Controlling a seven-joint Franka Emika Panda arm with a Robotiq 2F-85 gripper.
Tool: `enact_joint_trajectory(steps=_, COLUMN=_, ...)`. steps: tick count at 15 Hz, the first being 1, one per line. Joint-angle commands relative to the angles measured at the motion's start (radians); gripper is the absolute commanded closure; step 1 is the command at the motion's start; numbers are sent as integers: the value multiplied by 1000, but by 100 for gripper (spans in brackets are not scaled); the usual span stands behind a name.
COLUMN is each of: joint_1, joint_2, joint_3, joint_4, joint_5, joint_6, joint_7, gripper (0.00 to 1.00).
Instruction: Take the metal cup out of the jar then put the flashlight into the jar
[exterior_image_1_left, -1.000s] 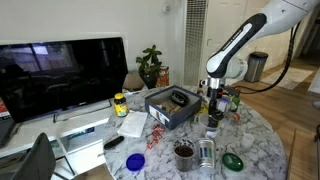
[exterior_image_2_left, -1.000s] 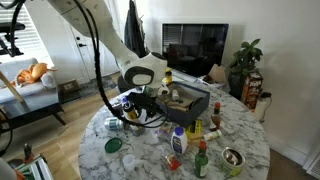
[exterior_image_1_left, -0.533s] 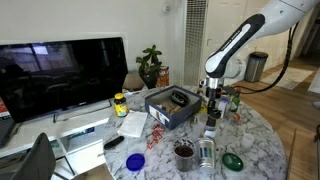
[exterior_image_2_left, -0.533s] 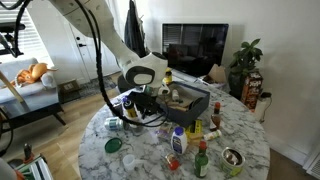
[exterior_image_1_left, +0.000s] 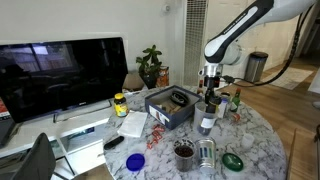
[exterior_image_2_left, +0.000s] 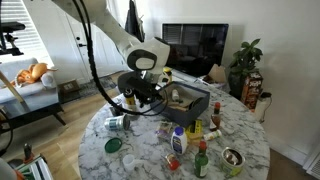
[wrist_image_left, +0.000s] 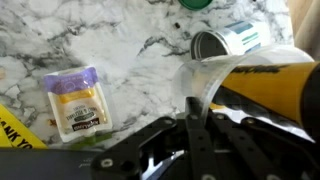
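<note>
Rim of the clear jar (wrist_image_left: 262, 88) looked pinched in my gripper (wrist_image_left: 190, 118), which was drawn tight shut. Directly under the hand sat the clear jar (exterior_image_1_left: 206, 123), around the yellow and black container; whether it touched the marble table (wrist_image_left: 110, 40) beyond, I couldn't tell.

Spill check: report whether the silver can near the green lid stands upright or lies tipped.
Tipped: the silver can lies on its side, open mouth facing sideways.

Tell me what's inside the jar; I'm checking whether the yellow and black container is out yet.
The wrist view shows the clear rim and wall of the jar, with the yellow and black container inside. The shut end effector covers its lower part, but the container is not out yet.
</note>
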Motion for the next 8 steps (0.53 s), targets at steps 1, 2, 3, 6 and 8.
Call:
enact_joint_trajectory(steps=1, joint_1=8, joint_2=-145, joint_3=-5, joint_4=27, joint_5=26, joint_6=-139, joint_7=154, gripper=99)
enact_joint_trajectory(steps=2, joint_1=14, joint_2=-161, joint_3=-12, joint_4=53, joint_5=32, joint_6=-158, joint_7=219, gripper=99)
enact_joint_trajectory(steps=3, joint_1=22, joint_2=-173, joint_3=-17, joint_4=79, joint_5=34, joint_6=-164, joint_7=279, gripper=99)
enact_joint_trajectory(steps=6, joint_1=34, joint_2=-142, joint_3=-34, joint_4=170, joint_5=-4, joint_6=-148, joint_7=479, gripper=99)
enact_joint_trajectory(steps=8, joint_1=40, joint_2=-95, joint_3=-41, joint_4=223, joint_5=-24, joint_6=-124, joint_7=596, gripper=99)
